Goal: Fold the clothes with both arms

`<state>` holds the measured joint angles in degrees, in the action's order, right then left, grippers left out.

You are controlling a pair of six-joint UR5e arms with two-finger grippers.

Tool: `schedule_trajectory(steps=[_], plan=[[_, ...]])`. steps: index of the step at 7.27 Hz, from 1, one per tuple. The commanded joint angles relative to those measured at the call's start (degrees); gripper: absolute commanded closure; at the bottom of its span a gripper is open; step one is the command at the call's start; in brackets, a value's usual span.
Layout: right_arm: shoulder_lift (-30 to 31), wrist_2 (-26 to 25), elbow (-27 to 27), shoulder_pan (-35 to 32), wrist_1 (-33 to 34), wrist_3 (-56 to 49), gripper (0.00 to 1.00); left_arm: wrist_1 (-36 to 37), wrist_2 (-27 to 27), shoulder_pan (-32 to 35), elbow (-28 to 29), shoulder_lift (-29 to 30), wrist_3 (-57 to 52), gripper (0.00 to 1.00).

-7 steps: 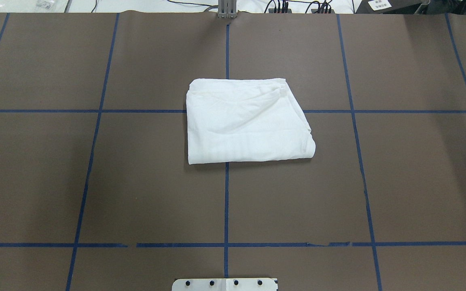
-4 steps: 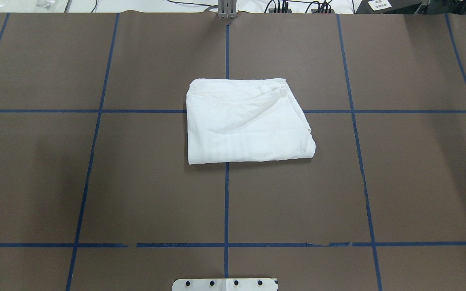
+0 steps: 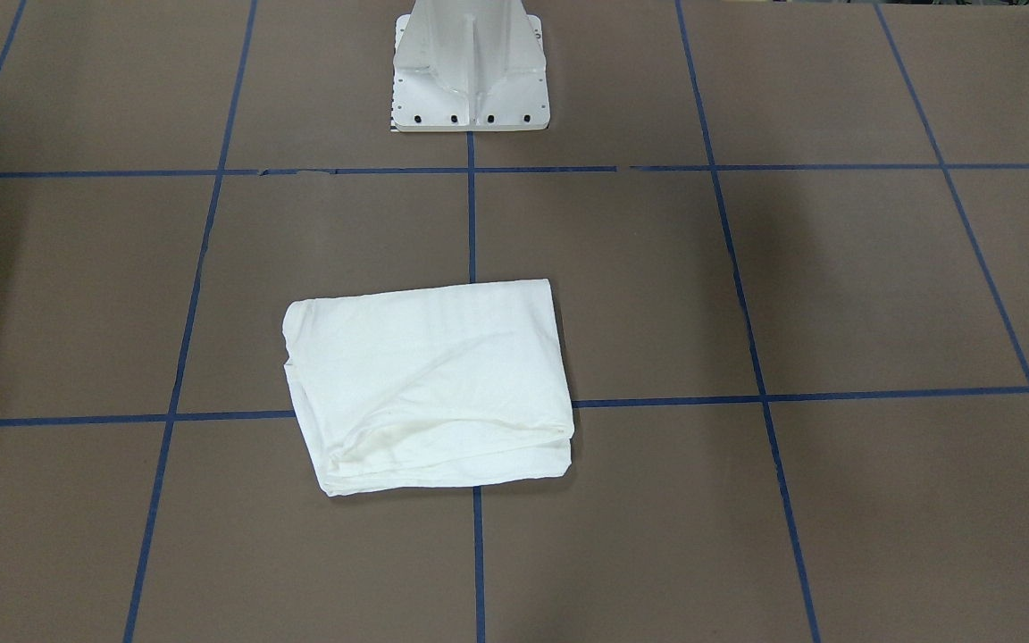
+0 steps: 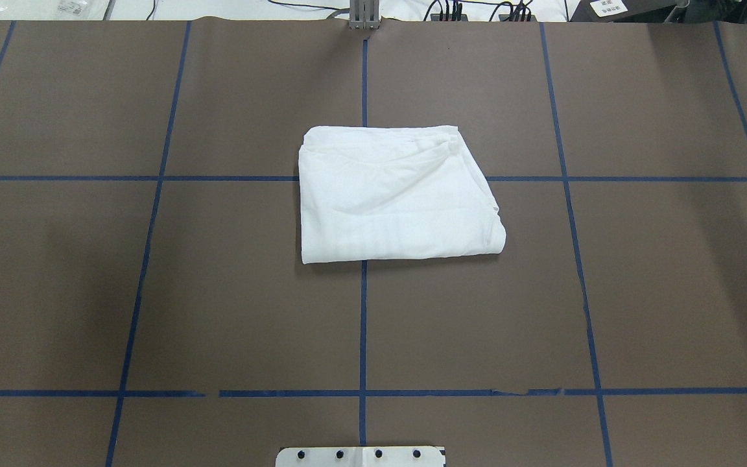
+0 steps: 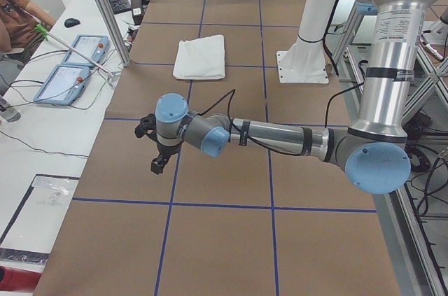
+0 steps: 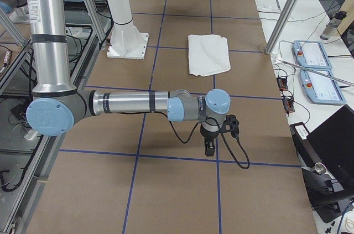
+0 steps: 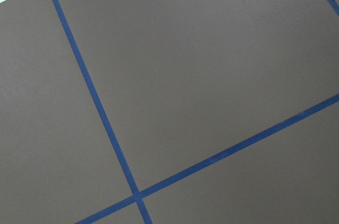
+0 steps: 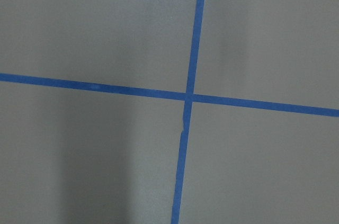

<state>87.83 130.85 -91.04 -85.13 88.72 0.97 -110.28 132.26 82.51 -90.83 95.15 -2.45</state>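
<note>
The white shirt [image 4: 399, 194] lies folded into a compact rectangle on the brown table, near the middle; it also shows in the front view [image 3: 430, 384] and both side views [image 5: 199, 57] [image 6: 207, 53]. No printed text, collar or label shows. The left arm [image 5: 273, 135] stretches low over the table far from the shirt, and its gripper [image 5: 157, 163] points down over bare table. The right arm [image 6: 133, 103] does the same at the other end, with its gripper [image 6: 209, 148] over bare table. Both grippers are open. Both wrist views show only table and tape.
Blue tape lines [image 4: 362, 324] divide the brown table cover into squares. The white pedestal base [image 3: 470, 67] stands at the robot's edge. Control tablets [image 5: 73, 65] [image 6: 318, 71] and cables lie on white benches beyond the far edge. An operator's arm [image 5: 17, 16] shows at one bench.
</note>
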Motion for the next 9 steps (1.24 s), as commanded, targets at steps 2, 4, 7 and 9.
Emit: schedule_trajectory(steps=[2,4,7,9], plan=[[0.0,-0.6,-1.6,-0.3,-0.1,1.0,0.00,0.2,2.5,0.2,1.4,0.5,0.4,0.00],[-2.0,0.0,-3.4,-0.2,6.8,1.1,0.00,1.8,7.1,2.9,2.1,-0.1,0.5,0.00],[-2.1,0.7,-2.8,-0.2,7.1,0.9,0.00,1.6,7.2,4.1,1.4,-3.3,0.5,0.00],[-1.4,0.9,-3.4,-0.2,7.0,1.0,0.00,2.1,6.6,4.2,-1.8,-3.6,3.5,0.00]])
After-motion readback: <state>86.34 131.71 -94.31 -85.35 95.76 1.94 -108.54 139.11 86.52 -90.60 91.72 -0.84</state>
